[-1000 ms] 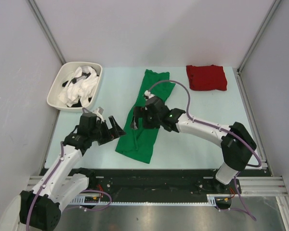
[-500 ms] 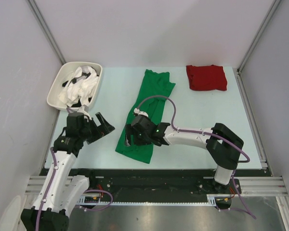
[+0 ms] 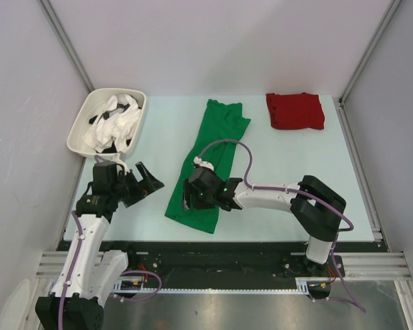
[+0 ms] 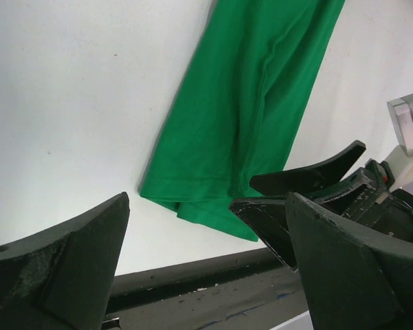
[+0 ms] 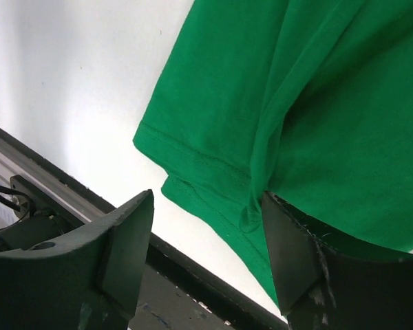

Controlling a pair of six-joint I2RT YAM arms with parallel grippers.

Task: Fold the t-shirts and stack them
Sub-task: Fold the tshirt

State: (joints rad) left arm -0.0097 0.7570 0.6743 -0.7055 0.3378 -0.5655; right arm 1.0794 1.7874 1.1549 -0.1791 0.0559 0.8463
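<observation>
Green t-shirt [image 3: 210,165] lies on the pale tabletop [image 3: 289,165], folded into a long narrow strip running from the far centre toward the near edge, slanting left as it comes nearer.

Right tool [image 3: 187,195] sits over the strip's near end, close to its left edge. Fingers apart; wrist view shows the hem [image 5: 193,161] between them, nothing gripped.

Left tool [image 3: 150,180] is off the cloth, just left of the strip's near half, above bare tabletop. Fingers spread wide, empty.

Dark red t-shirt [image 3: 295,111] folded square at the far right, well apart from both tools.

White bin [image 3: 76,130] of white cloth [image 3: 113,125] at far left.
</observation>
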